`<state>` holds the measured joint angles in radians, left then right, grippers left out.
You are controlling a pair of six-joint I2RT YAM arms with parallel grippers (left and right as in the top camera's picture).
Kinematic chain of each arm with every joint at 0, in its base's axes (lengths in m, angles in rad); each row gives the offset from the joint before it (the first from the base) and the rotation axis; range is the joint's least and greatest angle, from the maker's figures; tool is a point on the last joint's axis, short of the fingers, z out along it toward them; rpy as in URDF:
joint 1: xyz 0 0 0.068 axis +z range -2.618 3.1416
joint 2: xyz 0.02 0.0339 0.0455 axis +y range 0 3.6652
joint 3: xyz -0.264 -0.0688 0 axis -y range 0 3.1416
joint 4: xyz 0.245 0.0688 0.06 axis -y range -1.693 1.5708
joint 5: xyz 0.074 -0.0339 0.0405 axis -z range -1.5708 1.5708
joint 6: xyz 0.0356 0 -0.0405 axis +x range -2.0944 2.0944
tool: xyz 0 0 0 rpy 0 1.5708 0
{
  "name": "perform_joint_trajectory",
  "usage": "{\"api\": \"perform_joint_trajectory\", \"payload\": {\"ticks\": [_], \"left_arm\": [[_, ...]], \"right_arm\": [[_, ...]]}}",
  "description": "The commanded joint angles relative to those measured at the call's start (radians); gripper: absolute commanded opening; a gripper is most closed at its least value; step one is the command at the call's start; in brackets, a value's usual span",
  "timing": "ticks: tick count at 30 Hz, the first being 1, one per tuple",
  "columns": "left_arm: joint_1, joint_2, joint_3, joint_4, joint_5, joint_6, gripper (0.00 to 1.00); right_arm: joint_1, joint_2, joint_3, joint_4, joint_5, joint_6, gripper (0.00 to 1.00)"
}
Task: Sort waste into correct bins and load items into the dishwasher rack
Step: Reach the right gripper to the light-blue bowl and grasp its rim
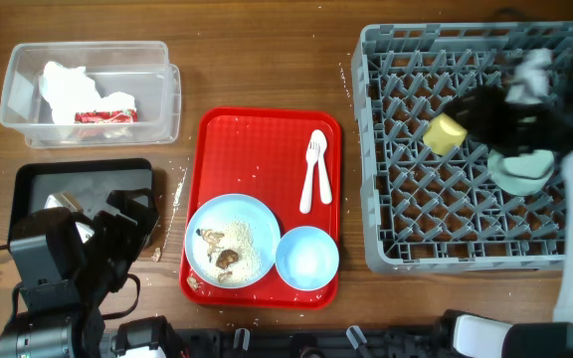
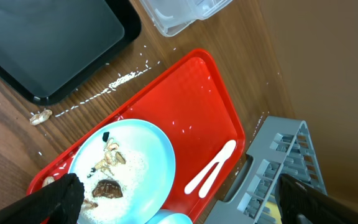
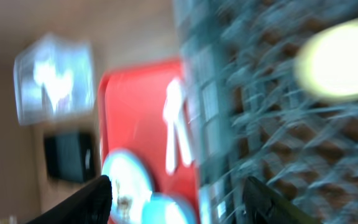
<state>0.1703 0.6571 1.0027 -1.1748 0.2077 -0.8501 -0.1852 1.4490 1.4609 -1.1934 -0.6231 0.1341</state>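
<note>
**Table [image 1: 267, 60], wood.** Open strips of wood lie behind the red tray and between the red tray and the rack.

**Clear box [image 1: 28, 60], back left.** Holds the white tissue [image 1: 66, 88] and the red-and-white wrapper [image 1: 105, 116].

**Black tray [image 1: 88, 165], just in front of the clear box.**
- Its near half is hidden under the left arm.
- One brown crumb [image 2: 40, 116] and scattered white grains lie on the wood beside its right edge.

**Red tray [image 1: 257, 139], centre.**
- Its back left part is bare.
- The plate [image 1: 252, 214] reaches the tray's left rim and carries the food scraps [image 1: 222, 257].
- The bowl [image 1: 306, 257] touches the plate at the front right corner.
- The white spoon [image 1: 314, 171] lies along the right rim.

**Rack [image 1: 366, 149], right.**
- Its left wall is near the red tray, and its right side is cut off by the frame.
- The yellow-green cup [image 1: 445, 133] lies among the pegs.
- The pale green dish [image 1: 522, 169] is partly covered by the right arm.

**Left gripper [image 2: 179, 185].** Its fingers [image 2: 58, 198] are spread wide with nothing between them, above the black tray.

**Right gripper [image 3: 178, 183].**
- It is above the rack with its fingers apart and empty.
- The right wrist view is heavily blurred, so the cup is only a pale smear.
- In the overhead view the right arm is also smeared.
</note>
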Motion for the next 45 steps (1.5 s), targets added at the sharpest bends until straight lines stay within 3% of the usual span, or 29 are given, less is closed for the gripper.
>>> {"api": "perform_joint_trajectory", "payload": {"ticks": [1,3,6,8,13,17,22,33,37,40,44,45], "left_arm": [[0.002,-0.002,0.000,0.003,0.011,0.009,1.00],[0.002,-0.002,0.000,0.003,0.011,0.009,1.00],[0.002,-0.002,0.000,0.003,0.011,0.009,1.00],[0.002,-0.002,0.000,0.003,0.011,0.009,1.00],[0.002,-0.002,0.000,0.003,0.011,0.009,1.00],[0.002,-0.002,0.000,0.003,0.011,0.009,1.00],[0.002,-0.002,0.000,0.003,0.011,0.009,1.00],[0.002,-0.002,0.000,0.003,0.011,0.009,1.00],[0.002,-0.002,0.000,0.003,0.011,0.009,1.00],[0.002,-0.002,0.000,0.003,0.011,0.009,1.00],[0.002,-0.002,0.000,0.003,0.011,0.009,1.00],[0.002,-0.002,0.000,0.003,0.011,0.009,1.00]], "right_arm": [[0.260,0.002,-0.004,-0.040,0.024,-0.077,0.69],[0.423,0.002,-0.004,-0.042,0.111,-0.013,0.69],[0.683,0.010,-0.004,-0.051,0.376,0.223,0.69],[0.826,0.027,-0.005,-0.061,0.475,0.303,0.69],[1.111,0.083,-0.067,-0.015,0.581,0.491,0.66],[1.184,0.119,-0.134,0.025,0.566,0.582,0.62],[1.234,0.184,-0.269,0.209,0.432,0.594,0.51],[1.302,0.351,-0.293,0.218,0.477,0.547,0.44],[1.308,0.380,-0.293,0.221,0.496,0.547,0.36],[1.308,0.385,-0.293,0.222,0.496,0.546,0.18],[1.308,0.385,-0.292,0.212,0.496,0.547,0.04],[1.308,0.385,-0.292,0.212,0.495,0.547,0.04]]}}
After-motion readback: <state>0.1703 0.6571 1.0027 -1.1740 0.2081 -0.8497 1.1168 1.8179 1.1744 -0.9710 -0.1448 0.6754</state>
